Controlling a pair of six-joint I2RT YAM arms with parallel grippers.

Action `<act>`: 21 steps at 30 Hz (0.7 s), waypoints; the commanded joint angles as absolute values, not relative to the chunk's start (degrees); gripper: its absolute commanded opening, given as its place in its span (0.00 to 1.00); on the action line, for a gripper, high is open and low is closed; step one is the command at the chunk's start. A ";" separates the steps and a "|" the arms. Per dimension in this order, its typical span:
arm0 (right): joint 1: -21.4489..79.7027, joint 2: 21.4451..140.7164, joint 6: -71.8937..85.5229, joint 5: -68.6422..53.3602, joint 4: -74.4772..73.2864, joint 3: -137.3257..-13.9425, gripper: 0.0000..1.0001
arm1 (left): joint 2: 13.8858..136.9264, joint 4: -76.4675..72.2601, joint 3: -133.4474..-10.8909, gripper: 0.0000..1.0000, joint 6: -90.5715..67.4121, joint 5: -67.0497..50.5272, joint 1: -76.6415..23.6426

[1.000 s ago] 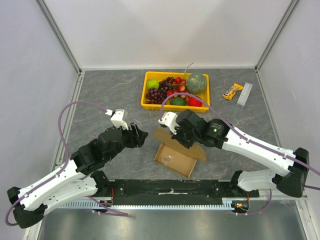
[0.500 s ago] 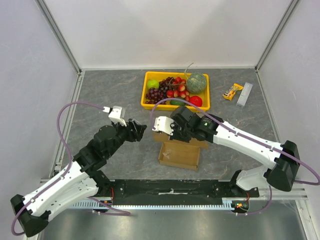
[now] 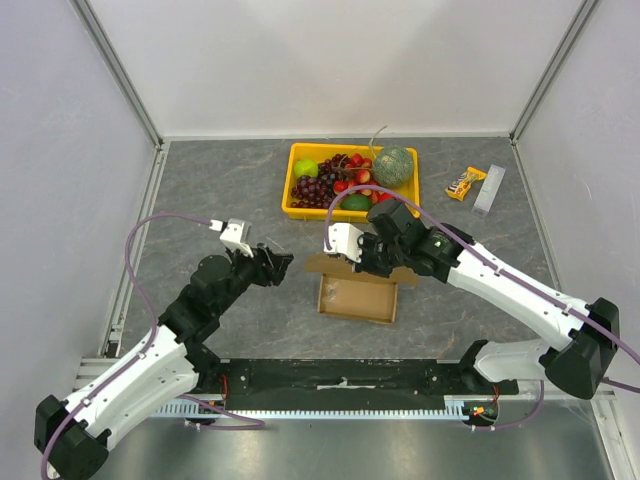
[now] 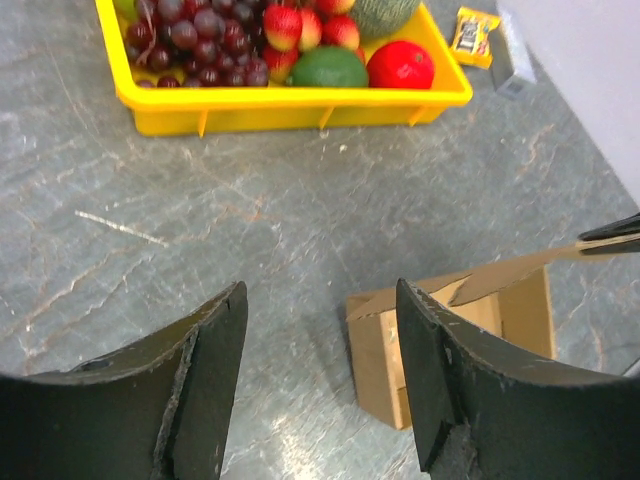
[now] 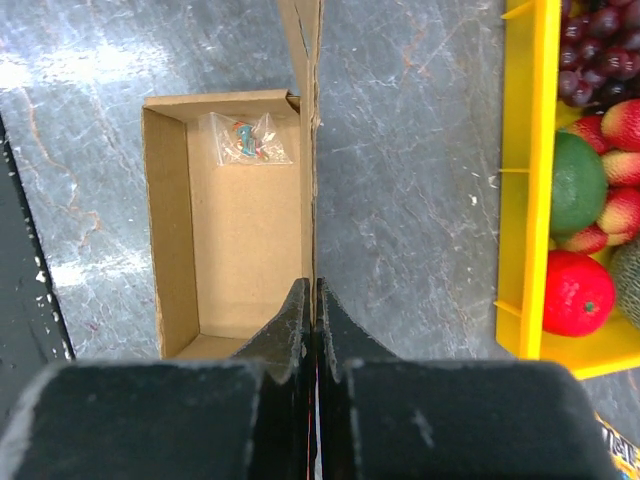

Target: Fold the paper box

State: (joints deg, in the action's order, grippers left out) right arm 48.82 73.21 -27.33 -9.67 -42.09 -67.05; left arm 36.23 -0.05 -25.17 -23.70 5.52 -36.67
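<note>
Paper box [image 3: 357,297], open between the arms near the yellow tray [image 3: 300,213], is now lying squarer than before; right gripper [image 5: 312,292] is pinching its far flap [image 5: 310,150] for folding, left gripper [image 4: 320,296] is hovering spread.

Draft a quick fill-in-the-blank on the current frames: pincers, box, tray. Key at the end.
1. The right pincer is ____ on a flap of the paper box.
2. The left pincer is open and holds ____.
3. A small clear packet lies ____ the box.
4. The tray beyond the box is coloured ____.

Missing words: shut; nothing; inside; yellow.
</note>
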 commanded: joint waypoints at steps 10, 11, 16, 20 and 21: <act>47.29 72.07 -31.64 -18.90 -41.92 -65.83 0.00 | 46.84 -8.78 -22.94 0.65 -22.33 -2.61 -35.42; 47.29 72.24 -31.64 -19.07 -41.84 -65.92 0.00 | 46.85 -9.83 -22.59 0.65 -21.80 -4.38 -35.42; 47.29 72.60 -31.46 -19.25 -41.22 -66.01 0.00 | 46.84 -13.89 -19.95 0.65 -19.95 -12.47 -35.42; 47.20 72.86 -30.85 -18.46 -40.52 -66.09 0.00 | 46.85 -13.97 -18.64 0.63 -19.25 -15.64 -35.42; 47.20 72.86 -30.50 -18.11 -40.17 -66.01 0.00 | 46.67 -13.89 -18.28 0.63 -19.34 -16.25 -35.51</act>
State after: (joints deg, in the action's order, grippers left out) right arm 47.37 72.60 -30.72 -18.17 -42.46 -65.65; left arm 47.11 -10.31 -19.73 -22.33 -10.04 -35.68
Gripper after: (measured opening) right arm 0.029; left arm 0.636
